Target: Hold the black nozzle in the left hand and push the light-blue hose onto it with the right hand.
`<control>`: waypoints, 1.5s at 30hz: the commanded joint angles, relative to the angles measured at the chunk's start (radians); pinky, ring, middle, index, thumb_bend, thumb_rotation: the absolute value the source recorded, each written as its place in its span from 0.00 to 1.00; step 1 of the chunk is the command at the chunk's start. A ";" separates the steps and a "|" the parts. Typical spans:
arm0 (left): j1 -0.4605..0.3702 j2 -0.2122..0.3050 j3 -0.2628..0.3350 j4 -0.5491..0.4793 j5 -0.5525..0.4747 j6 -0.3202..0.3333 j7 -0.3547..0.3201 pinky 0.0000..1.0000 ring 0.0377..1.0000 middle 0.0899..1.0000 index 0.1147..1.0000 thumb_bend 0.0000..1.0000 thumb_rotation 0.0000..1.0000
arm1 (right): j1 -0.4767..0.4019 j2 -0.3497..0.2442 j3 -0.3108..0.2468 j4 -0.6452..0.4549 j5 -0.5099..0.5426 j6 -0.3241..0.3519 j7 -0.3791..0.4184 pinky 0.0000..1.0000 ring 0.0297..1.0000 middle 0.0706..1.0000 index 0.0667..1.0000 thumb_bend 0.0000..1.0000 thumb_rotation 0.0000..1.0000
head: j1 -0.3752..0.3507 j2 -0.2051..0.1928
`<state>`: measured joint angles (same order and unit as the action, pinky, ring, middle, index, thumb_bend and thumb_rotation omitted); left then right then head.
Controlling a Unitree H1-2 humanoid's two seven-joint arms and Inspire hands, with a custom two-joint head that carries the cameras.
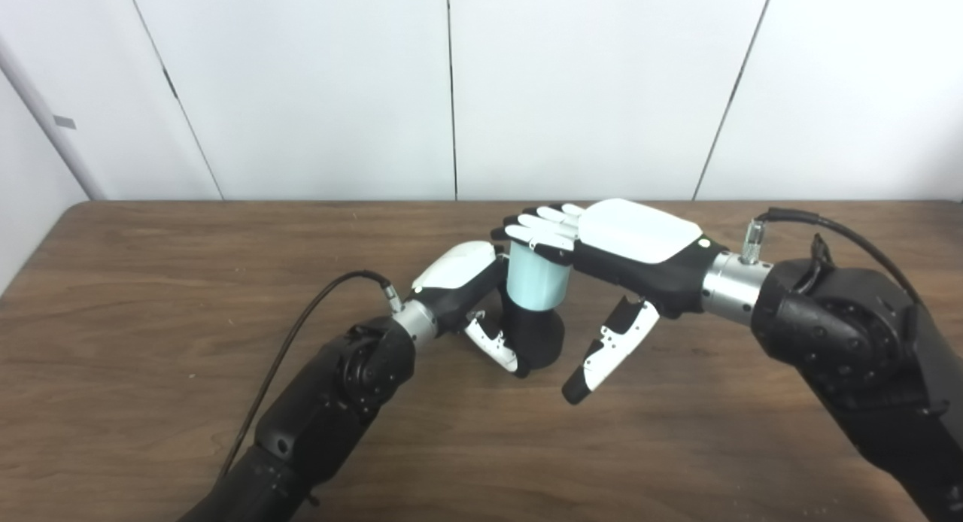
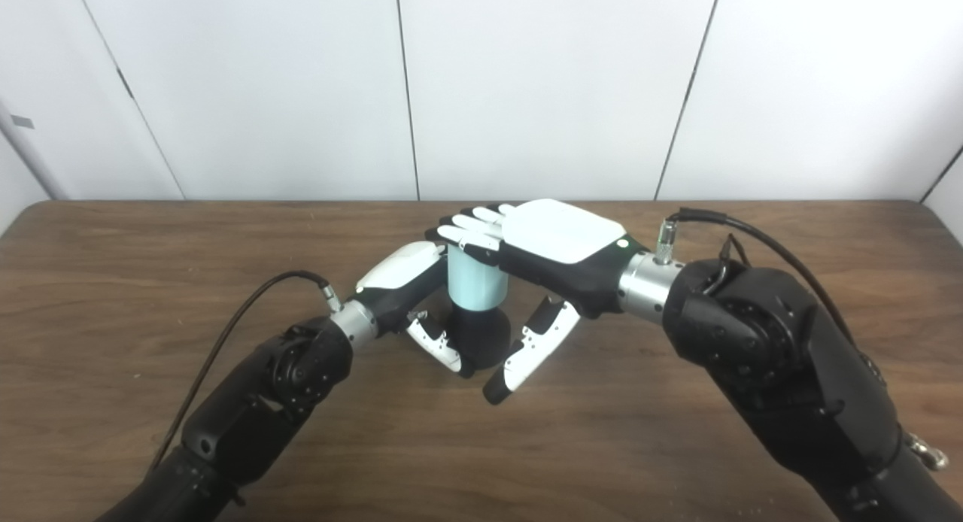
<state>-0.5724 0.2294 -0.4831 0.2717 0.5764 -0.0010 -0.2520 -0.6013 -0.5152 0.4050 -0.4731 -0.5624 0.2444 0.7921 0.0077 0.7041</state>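
Observation:
The black nozzle (image 1: 540, 332) stands upright on the table near the middle. My left hand (image 1: 460, 275) is shut around it from the left, thumb in front. The light-blue hose (image 1: 534, 283), a short cylinder, sits upright on top of the nozzle. My right hand (image 1: 633, 238) is palm down with its fingers (image 1: 543, 229) stretched flat over the hose's top end, touching it. Its thumb (image 1: 609, 347) hangs down to the right, apart from hose and nozzle. The same stack shows in the right eye view, hose (image 2: 472, 283) over nozzle (image 2: 479, 335).
The brown wooden table (image 1: 150, 281) runs to a white panelled wall at its far edge. A black cable (image 1: 301, 326) loops off my left wrist, and another (image 1: 835, 232) off my right wrist.

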 commanded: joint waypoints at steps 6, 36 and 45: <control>0.007 0.011 -0.011 0.023 0.013 0.022 -0.043 1.00 0.58 0.43 0.42 0.53 0.00 | 0.053 -0.033 0.066 0.007 -0.013 -0.034 0.058 1.00 1.00 1.00 1.00 0.86 0.66 | 0.000 0.001; 0.003 0.012 -0.005 0.025 0.022 0.022 -0.034 1.00 0.61 0.49 0.39 0.52 0.00 | 0.036 -0.056 0.128 -0.002 0.031 -0.066 0.087 1.00 1.00 1.00 1.00 0.84 0.69 | -0.004 0.009; 0.003 0.013 -0.005 0.027 0.013 0.014 -0.041 1.00 0.60 0.46 0.40 0.52 0.00 | 0.030 -0.060 0.113 0.054 -0.003 -0.042 0.069 1.00 1.00 1.00 1.00 0.84 0.71 | -0.002 0.009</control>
<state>-0.5727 0.2310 -0.4783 0.2736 0.5756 -0.0062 -0.2541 -0.6099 -0.5508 0.4781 -0.4654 -0.5808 0.1931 0.7664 0.0046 0.7118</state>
